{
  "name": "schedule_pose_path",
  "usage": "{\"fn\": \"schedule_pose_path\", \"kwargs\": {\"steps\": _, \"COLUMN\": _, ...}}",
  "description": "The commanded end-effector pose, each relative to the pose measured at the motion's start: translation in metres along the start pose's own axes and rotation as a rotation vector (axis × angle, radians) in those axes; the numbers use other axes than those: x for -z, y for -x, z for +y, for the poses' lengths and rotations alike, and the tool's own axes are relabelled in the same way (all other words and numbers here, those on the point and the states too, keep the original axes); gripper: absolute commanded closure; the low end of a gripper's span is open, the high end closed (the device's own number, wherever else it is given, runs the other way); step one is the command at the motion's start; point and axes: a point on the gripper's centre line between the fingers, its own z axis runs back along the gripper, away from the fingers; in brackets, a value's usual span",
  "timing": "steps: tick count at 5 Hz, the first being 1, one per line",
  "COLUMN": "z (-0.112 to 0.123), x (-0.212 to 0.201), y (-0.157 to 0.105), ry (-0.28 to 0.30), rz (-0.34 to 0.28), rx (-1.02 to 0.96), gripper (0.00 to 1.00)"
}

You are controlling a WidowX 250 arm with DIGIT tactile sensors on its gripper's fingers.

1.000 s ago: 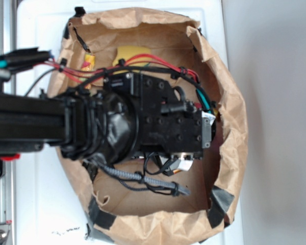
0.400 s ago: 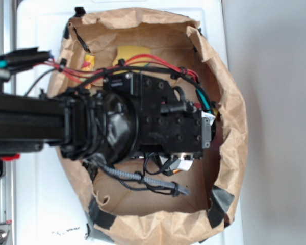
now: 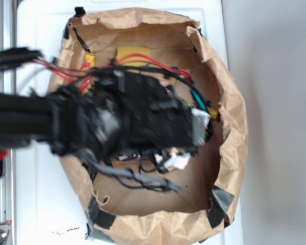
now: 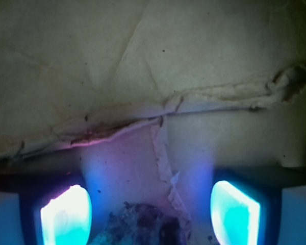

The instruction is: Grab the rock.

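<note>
In the wrist view the rock (image 4: 143,225), a dark rough lump, lies at the bottom edge on the brown paper floor. My gripper (image 4: 150,206) is open around it. The left glowing pad (image 4: 66,217) is close beside the rock, and the right pad (image 4: 234,212) stands apart from it. In the exterior view the black arm and wrist (image 3: 143,117) reach down into the paper bag and hide both the rock and the fingers.
The crumpled brown paper bag (image 3: 229,153) surrounds the arm, held with black tape at its corners (image 3: 218,204). A yellow sponge (image 3: 133,52) lies at the bag's far side. A torn paper seam (image 4: 163,148) runs ahead of the fingers.
The arm stayed still across the earlier frames. Now it is blurred with motion, and the wrist and cables have shifted slightly left and up in the exterior view.
</note>
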Motion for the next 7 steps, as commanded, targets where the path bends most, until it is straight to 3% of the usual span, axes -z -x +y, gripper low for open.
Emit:
{"fn": "schedule_pose_path", "kwargs": {"steps": 1, "z": -0.029, "x": 0.011, "y": 0.034, "ry": 0.055, "rz": -0.022, "rx": -0.066, "gripper": 0.00}}
{"fn": "schedule_pose_path", "kwargs": {"steps": 3, "z": -0.028, "x": 0.017, "y": 0.045, "ry": 0.048, "rz": 0.015, "rx": -0.087, "gripper": 0.00}}
{"fn": "schedule_pose_path", "kwargs": {"steps": 4, "z": -0.031, "x": 0.020, "y": 0.041, "ry": 0.050, "rz": 0.017, "rx": -0.109, "gripper": 0.88}}
{"fn": "schedule_pose_path", "kwargs": {"steps": 5, "z": -0.032, "x": 0.021, "y": 0.040, "ry": 0.045, "rz": -0.002, "rx": -0.112, "gripper": 1.00}}
{"fn": "schedule_pose_path", "kwargs": {"steps": 6, "z": -0.034, "x": 0.020, "y": 0.040, "ry": 0.031, "rz": -0.034, "rx": -0.102, "gripper": 1.00}}
{"fn": "schedule_pose_path", "kwargs": {"steps": 7, "z": -0.037, "x": 0.012, "y": 0.034, "ry": 0.058, "rz": -0.058, "rx": -0.172, "gripper": 1.00}}
